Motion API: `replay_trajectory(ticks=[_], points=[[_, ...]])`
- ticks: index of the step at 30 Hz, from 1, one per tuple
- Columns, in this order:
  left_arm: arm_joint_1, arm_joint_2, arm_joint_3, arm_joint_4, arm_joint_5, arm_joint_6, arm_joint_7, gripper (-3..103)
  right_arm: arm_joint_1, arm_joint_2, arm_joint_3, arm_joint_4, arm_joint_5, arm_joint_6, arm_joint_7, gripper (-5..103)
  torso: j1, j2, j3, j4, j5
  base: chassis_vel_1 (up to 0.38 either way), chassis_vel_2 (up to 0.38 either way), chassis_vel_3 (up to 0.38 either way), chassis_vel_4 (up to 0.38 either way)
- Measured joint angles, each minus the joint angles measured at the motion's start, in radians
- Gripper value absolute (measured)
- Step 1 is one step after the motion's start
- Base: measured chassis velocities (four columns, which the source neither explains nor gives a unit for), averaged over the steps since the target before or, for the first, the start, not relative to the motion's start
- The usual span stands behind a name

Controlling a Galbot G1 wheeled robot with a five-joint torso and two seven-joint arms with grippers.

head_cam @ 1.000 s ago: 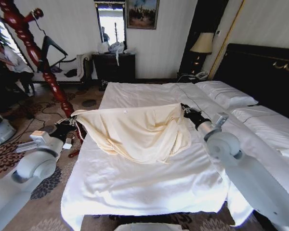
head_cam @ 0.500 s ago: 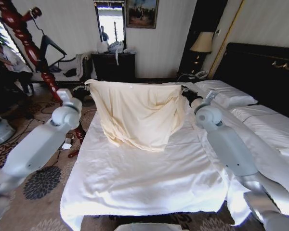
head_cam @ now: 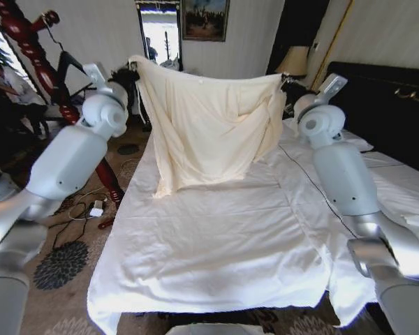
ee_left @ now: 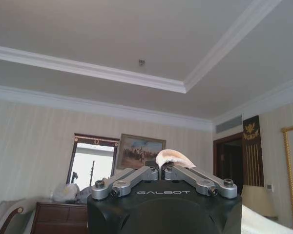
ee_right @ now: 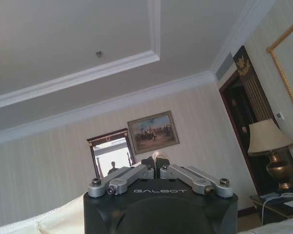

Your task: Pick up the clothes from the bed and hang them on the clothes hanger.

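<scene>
1. The clothes point(head_cam: 209, 125) — one cream garment — hang spread in the air above the bed point(head_cam: 216, 244), its lower hem just clear of the white duvet or barely brushing it; which, I cannot tell.
2. Left gripper point(head_cam: 130, 70) pinches the garment's upper corner above the bed's left side. The left wrist view shows the fingers closed on a tuft of cream cloth point(ee_left: 173, 158).
3. Right gripper point(head_cam: 286, 80) holds the opposite upper corner, above the bed toward the headboard side. In the right wrist view the jaws meet on a small nub of fabric point(ee_right: 155, 155).
4. Two corners held high and apart: probably to stretch the top edge open so the shoulders can be found.
5. The clothes hanger point(head_cam: 73, 66) hangs on the wooden stand point(head_cam: 38, 52), off the bed's left side — not yet used.
</scene>
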Motion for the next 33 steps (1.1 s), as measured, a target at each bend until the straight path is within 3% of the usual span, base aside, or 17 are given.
replay_trajectory(ticks=[5, 12, 18, 22, 23, 27, 29, 31, 32, 33], points=[[-0.056, -0.015, 0.026, 0.007, -0.014, 0.004, 0.002, 1, 0.058, -0.001, -0.023, -0.009, 0.036, -0.013, 0.015, 1, 0.000, 0.000, 0.000, -0.0001, 0.0000, 0.000, 0.000, 0.000, 0.000], [-0.015, 0.018, 0.033, -0.048, -0.007, 0.011, -0.011, 1, 0.002, -0.040, -0.053, 0.066, 0.051, -0.023, 0.018, 1, 0.000, 0.000, 0.000, 0.0000, 0.0000, 0.000, 0.000, 0.000, 0.000], [-0.017, -0.056, 0.070, 0.104, 0.043, 0.005, 0.005, 1, -0.001, 0.011, -0.109, -0.031, 0.015, -0.002, 0.025, 1, 0.000, 0.000, 0.000, 0.0002, 0.0001, 0.000, 0.000, 0.000, 0.000], [-0.088, -0.146, 0.112, 0.284, 0.081, -0.020, 0.045, 1, 0.097, 0.088, -0.164, -0.183, -0.034, 0.034, 0.006, 1, 0.000, 0.000, 0.000, -0.0006, 0.0001, 0.000, 0.000, 0.000, 0.000], [-0.088, -0.146, 0.112, 0.284, 0.081, -0.020, 0.045, 1, 0.097, 0.088, -0.164, -0.183, -0.034, 0.034, 0.006, 1, 0.000, 0.000, 0.000, -0.0006, 0.0001, 0.000, 0.000, 0.000, 0.000], [-0.174, -0.255, 0.124, 0.512, 0.122, -0.057, 0.091, 1, 0.204, 0.181, -0.223, -0.353, -0.067, 0.076, -0.033, 1, 0.000, 0.000, 0.000, 0.0006, -0.0003, 0.000, 0.000, 0.000, 0.000], [-0.185, -0.272, 0.123, 0.539, 0.127, -0.060, 0.095, 1, 0.215, 0.190, -0.231, -0.371, -0.068, 0.080, -0.038, 1, 0.000, 0.000, 0.000, 0.0010, -0.0003, 0.000, 0.000, 0.000, 0.000], [-0.185, -0.274, 0.119, 0.526, 0.129, -0.060, 0.091, 1, 0.217, 0.182, -0.236, -0.368, -0.068, 0.082, -0.043, 1, 0.001, 0.000, 0.000, 0.0009, -0.0001, 0.000, 0.000, 0.000, 0.000], [-0.069, -0.176, 0.082, 0.259, 0.120, -0.013, 0.009, 1, 0.116, 0.069, -0.196, -0.186, -0.031, 0.057, -0.017, 1, 0.000, 0.000, 0.000, -0.0008, 0.0002, 0.000, 0.000, 0.000, 0.000], [-0.018, -0.136, 0.065, 0.154, 0.114, 0.004, -0.025, 1, 0.065, 0.033, -0.173, -0.118, -0.017, 0.045, -0.003, 1, 0.000, 0.000, 0.000, -0.0010, 0.0002, 0.000, 0.000, 0.000, 0.000]])
